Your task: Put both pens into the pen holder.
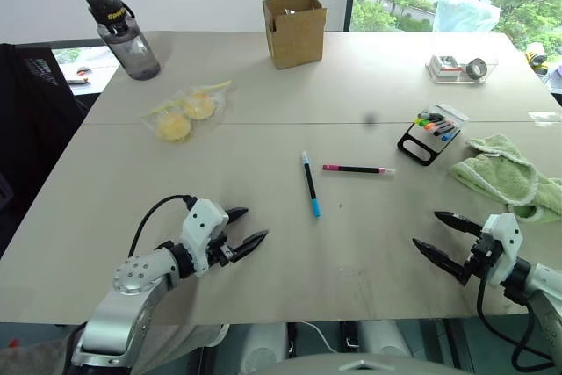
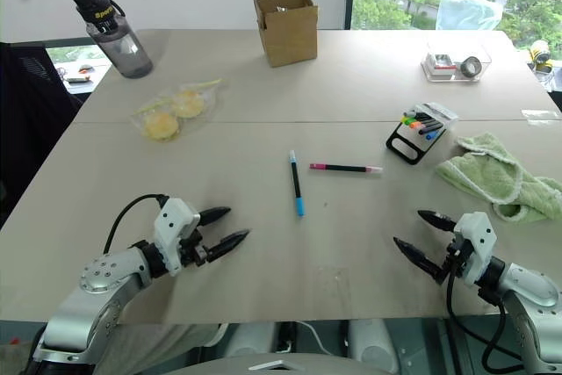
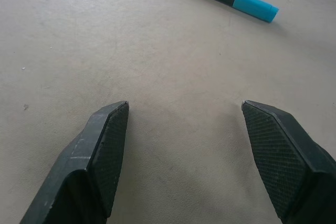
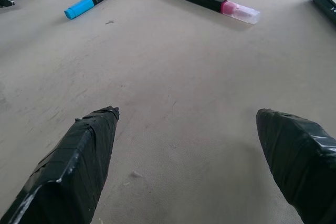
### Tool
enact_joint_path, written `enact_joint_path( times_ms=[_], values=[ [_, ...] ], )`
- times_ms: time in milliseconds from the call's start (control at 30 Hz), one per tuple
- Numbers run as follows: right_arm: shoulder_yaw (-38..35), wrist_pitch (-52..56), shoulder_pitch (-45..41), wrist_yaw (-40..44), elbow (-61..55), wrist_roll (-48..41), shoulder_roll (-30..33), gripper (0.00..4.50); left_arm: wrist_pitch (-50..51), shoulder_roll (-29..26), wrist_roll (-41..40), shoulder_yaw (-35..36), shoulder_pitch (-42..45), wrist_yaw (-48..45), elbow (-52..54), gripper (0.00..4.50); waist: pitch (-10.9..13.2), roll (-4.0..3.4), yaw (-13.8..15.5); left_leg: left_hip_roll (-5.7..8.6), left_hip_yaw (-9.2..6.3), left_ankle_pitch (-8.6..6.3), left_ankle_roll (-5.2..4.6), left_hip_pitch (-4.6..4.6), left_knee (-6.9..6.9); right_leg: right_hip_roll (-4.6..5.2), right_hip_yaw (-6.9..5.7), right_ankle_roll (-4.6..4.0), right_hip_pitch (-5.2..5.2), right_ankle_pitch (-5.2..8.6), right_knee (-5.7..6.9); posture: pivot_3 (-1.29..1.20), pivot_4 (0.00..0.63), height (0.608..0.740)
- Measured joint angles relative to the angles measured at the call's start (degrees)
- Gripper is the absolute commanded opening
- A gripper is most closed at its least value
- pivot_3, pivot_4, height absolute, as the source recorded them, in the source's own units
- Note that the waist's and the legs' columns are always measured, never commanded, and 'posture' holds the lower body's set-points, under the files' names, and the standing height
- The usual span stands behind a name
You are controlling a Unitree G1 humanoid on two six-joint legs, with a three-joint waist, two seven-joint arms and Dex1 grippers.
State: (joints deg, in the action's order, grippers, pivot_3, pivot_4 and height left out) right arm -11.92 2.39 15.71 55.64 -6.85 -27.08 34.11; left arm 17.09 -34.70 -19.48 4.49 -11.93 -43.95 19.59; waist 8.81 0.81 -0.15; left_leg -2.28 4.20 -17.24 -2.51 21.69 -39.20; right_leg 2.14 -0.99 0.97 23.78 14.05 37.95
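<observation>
The desk point(image 1: 263, 85) is a broad, pale beige surface with a seam running across it from side to side. Behind its far edge stand a white wall and a window onto green trees. Near the far left corner stands a dark water bottle point(image 1: 123, 34), with a clear bag of yellow buns point(image 1: 186, 113) closer in. A brown cardboard box point(image 1: 294, 30) sits at the far edge's middle, a clear tray point(image 1: 461, 68) near the far right corner, and a green towel point(image 1: 509, 177) lies crumpled by the right edge.

The 2 pens lie around the desk's middle, apart from each other. The blue pen point(image 1: 310, 183) has a black barrel and points toward the near edge with its blue cap nearest. The pink pen point(image 1: 357, 169) lies crosswise, just right of it. The pen holder point(image 1: 429, 136), a flat black rack showing colourful caps, rests beside the towel.

The left end effector point(image 1: 242, 230) and right end effector point(image 1: 439, 234) hover by the near edge, both spread wide and gripping nothing.
</observation>
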Motion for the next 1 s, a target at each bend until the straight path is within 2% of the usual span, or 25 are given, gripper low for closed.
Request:
enact_joint_path(
  times_ms=[333,1000],
  values=[
    [0.3,-1.6,-0.7,2.0,2.5,2.3,1.2,4.45,1.1,-0.4,-0.8,0.0,1.9,-0.9,-0.3,3.55,0.0,0.01,0.3,0.02,0.0,0.0,0.0,0.0,0.0,-0.02,0.0,0.0,0.0,0.0,0.0,0.0,0.15,0.736],
    [1.1,2.8,-3.4,0.3,0.8,3.9,2.5,4.45,1.4,0.6,-1.0,-0.6,2.6,-0.9,-1.1,3.55,0.0,0.01,0.8,0.02,0.01,0.0,0.0,-0.01,-0.02,-0.03,0.01,0.0,0.0,0.0,0.01,0.0,0.15,0.736]
  ],
)
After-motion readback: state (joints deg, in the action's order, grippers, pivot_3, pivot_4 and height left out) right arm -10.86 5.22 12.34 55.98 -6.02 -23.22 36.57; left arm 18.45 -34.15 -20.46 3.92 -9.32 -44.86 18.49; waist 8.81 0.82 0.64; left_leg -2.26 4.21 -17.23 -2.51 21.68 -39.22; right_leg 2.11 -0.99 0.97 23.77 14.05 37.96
